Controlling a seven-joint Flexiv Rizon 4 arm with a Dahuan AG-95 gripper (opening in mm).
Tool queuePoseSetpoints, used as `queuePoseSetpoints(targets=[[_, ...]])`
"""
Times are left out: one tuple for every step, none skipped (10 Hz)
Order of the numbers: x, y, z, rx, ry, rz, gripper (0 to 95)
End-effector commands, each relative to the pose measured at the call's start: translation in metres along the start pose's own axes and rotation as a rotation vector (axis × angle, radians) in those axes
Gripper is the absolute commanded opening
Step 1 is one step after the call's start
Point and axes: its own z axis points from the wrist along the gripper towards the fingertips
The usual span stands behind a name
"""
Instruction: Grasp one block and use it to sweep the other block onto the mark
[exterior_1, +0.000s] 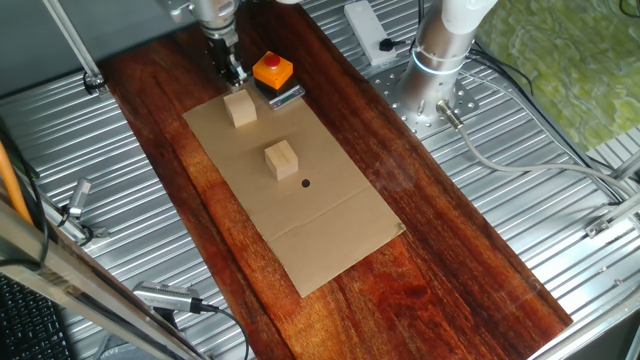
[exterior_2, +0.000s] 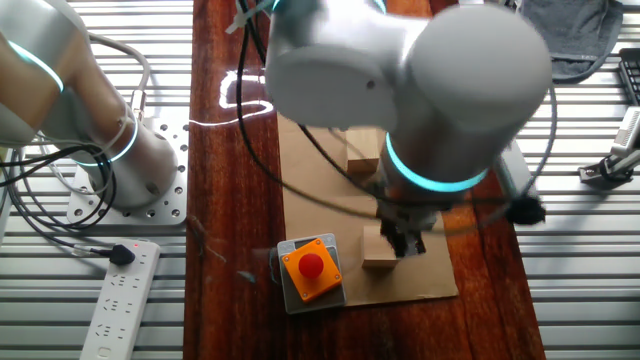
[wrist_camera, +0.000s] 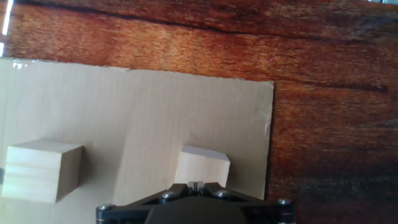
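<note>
We see the end effector just above the pale wooden cube on the brown cardboard sheet; it's closed, nothing visibly held. Second pale wooden cube sits just beside the tiny black dot mark.

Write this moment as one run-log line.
gripper: above near block, closed | far block: beside mark, apart | sweep: not begun
</note>
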Motion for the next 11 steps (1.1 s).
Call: queuePoseSetpoints(targets=[[0.004, -0.012, 0.001, -0.026, -0.006, -0.002, 0.0], [0.007, -0.018, 0.004, -0.025, -0.005, -0.009, 0.0], [0.009, -0.024, 0.008, -0.034, -0.013, -0.018, 0.0], [0.011, -0.031, 0.012, -0.045, -0.015, -0.022, 0.0], [0.012, -0.036, 0.015, -0.044, -0.014, -0.028, 0.0], [0.013, -0.038, 0.018, -0.044, -0.015, -0.032, 0.0], [0.013, -0.04, 0.024, -0.047, -0.018, -0.034, 0.0], [0.012, -0.04, 0.027, -0.049, -0.017, -0.034, 0.0], [0.012, -0.041, 0.029, -0.049, -0.015, -0.035, 0.0], [0.011, -0.041, 0.034, -0.048, -0.014, -0.038, 0.0], [0.011, -0.041, 0.036, -0.047, -0.014, -0.038, 0.0]])
